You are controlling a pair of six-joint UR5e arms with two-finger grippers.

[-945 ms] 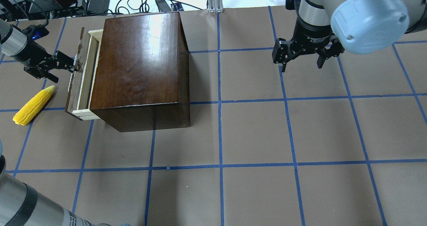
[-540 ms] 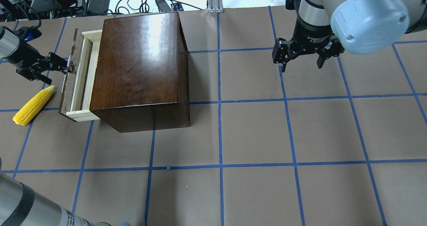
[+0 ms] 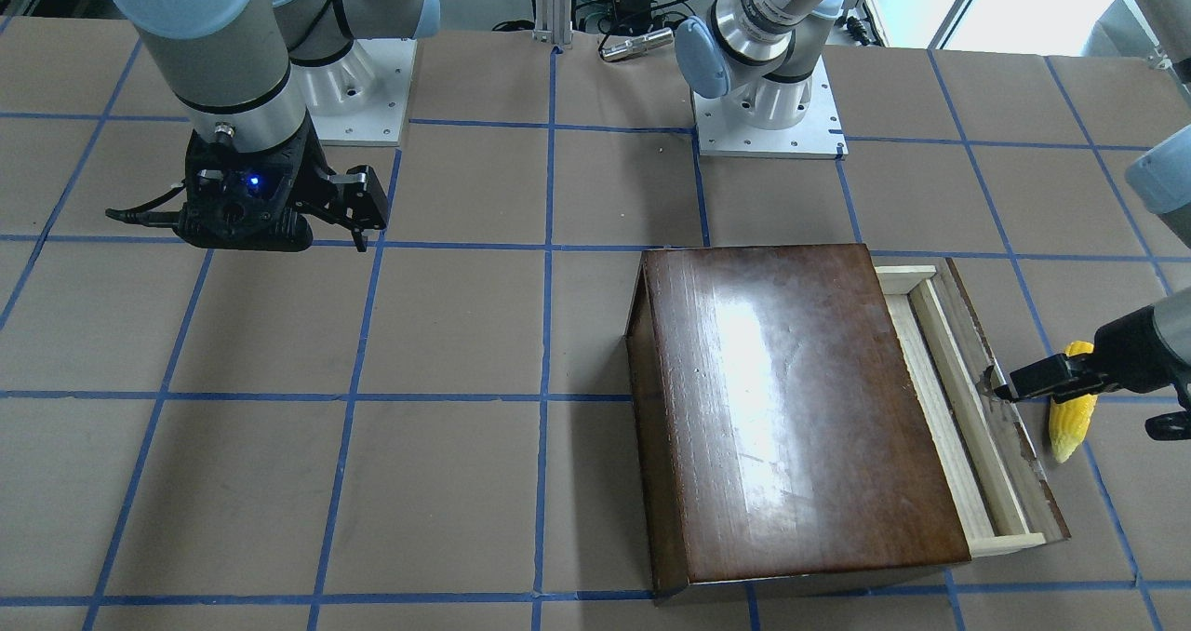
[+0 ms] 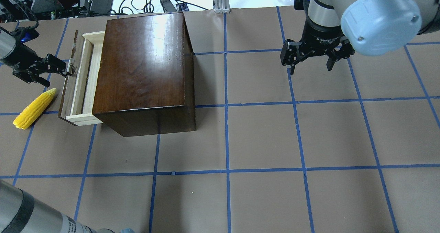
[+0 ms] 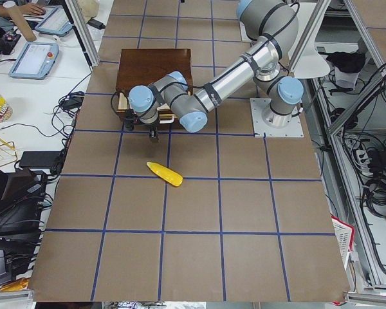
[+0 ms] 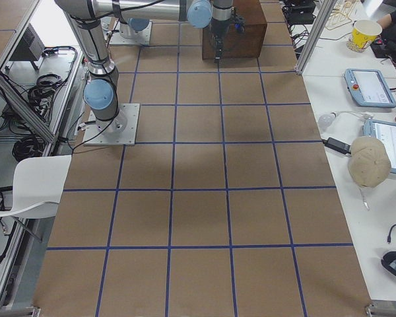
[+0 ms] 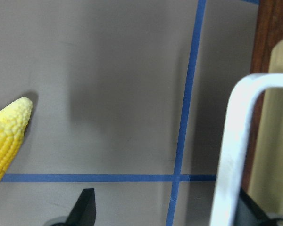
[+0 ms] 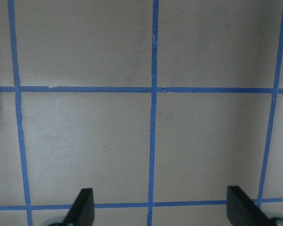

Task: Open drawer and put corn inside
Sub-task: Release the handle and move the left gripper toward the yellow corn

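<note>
We see the drawer (image 4: pixel 74 85), a pale wooden tray with a scuffed dark front, pulled partly out of the glossy brown box (image 4: pixel 144 64). The yellow corn (image 4: pixel 34 108) lies on its side just outside that front, not touching it.

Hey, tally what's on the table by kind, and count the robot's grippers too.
corn: 1
wooden box: 1
drawer: 1
grippers: 2, left gripper and right gripper
Total: 5

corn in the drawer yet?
No: the corn lies on the table, outside the partly open drawer, next to its dark front panel.
</note>
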